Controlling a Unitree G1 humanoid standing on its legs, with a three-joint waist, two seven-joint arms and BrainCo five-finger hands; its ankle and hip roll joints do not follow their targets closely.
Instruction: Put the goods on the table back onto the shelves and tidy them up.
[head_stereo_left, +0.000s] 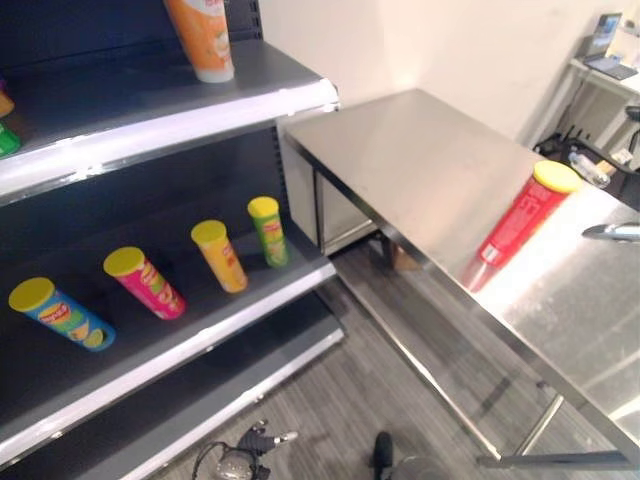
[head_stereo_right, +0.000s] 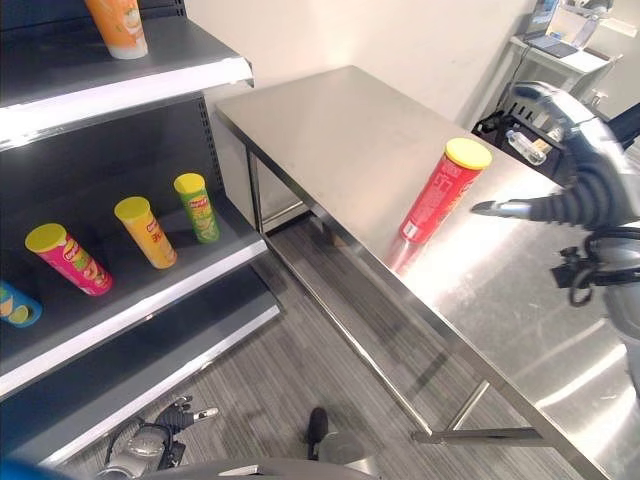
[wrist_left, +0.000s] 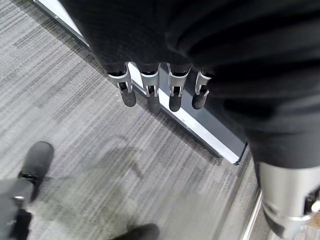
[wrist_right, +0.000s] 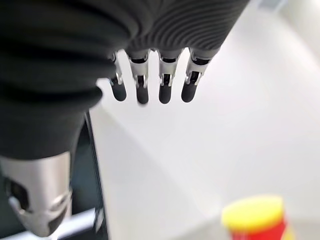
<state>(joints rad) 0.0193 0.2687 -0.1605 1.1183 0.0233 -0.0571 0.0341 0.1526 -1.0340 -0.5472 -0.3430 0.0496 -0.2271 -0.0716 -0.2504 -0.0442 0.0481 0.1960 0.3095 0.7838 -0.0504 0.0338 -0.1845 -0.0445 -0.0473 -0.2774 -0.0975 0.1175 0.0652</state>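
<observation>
Upright on the brushed steel table (head_stereo_right: 330, 130) stands a red cylindrical can (head_stereo_right: 437, 195) with a yellow lid, just beside the right hand (head_stereo_right: 545, 208), fingers straight, touching nothing. Four similar tubes (blue, pink, yellow, green) sit on the dark shelf (head_stereo_left: 200, 335). Over grey carpet, the left hand (wrist_left: 160, 90) hangs relaxed.

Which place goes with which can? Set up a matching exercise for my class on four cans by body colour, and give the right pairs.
Cans:
1. red can
2. orange can
3. green can
4. blue can

Places:
A. top shelf
B. table
C. lower shelf, end farthest from the table
D. lower shelf, end nearest the table

Pairs: 1-B, 2-A, 3-D, 4-C
</observation>
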